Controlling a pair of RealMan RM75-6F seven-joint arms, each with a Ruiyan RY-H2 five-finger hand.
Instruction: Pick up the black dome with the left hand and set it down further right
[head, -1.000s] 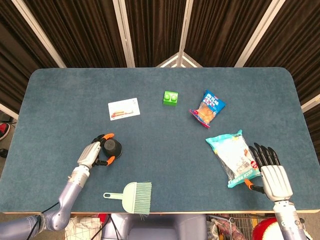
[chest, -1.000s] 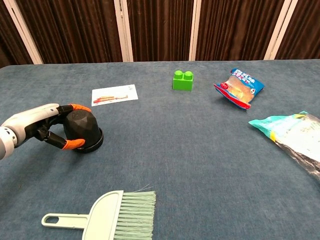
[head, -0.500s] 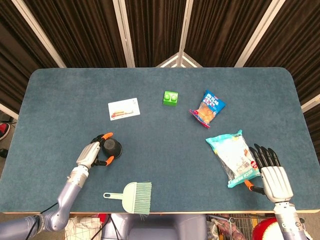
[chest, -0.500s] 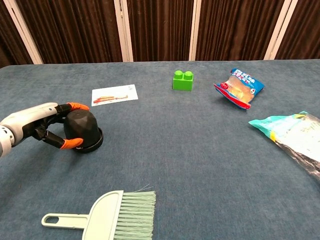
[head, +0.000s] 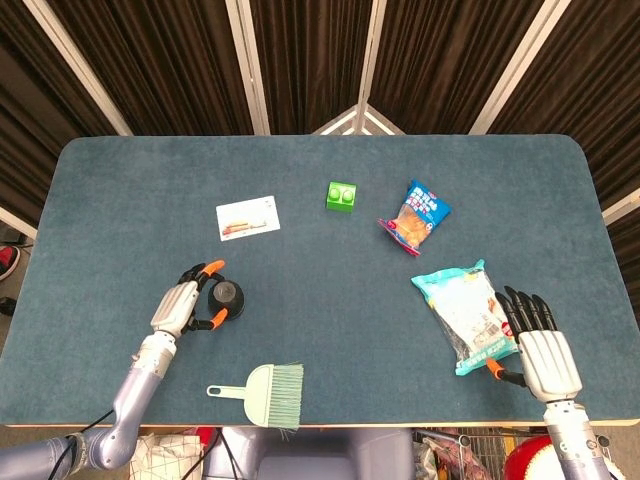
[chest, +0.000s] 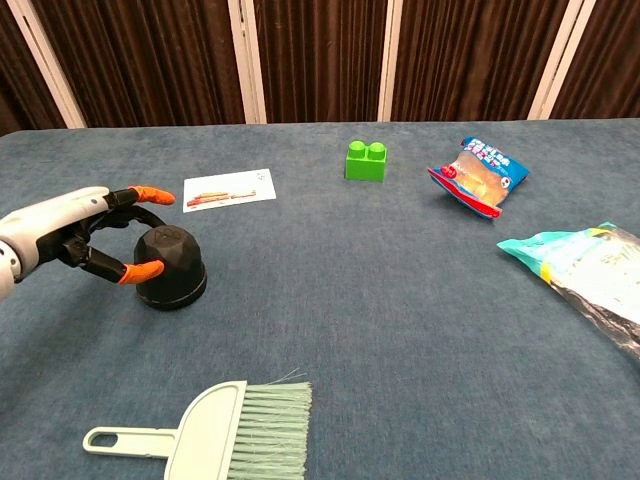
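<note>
Chest view shows the left hand (chest: 75, 232) with fingers spread beside the dome (chest: 170, 267), maybe just touching it, holding nothing. The dome sits on the table (chest: 400, 330), far left. Grabbing, lifting and moving right are not done.

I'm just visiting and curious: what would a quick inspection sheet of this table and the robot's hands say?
Surface: blue table, felt-like top.
Job's things: black dome upright near the front left.
Clutter: green block, card, blue snack bag, teal bag, dustpan brush.
Hands: left hand spread beside the dome, not gripping it; right hand open, flat by the teal bag.
Cables: thin dark cable below the left arm.
Surroundings: dark curtains behind.
</note>
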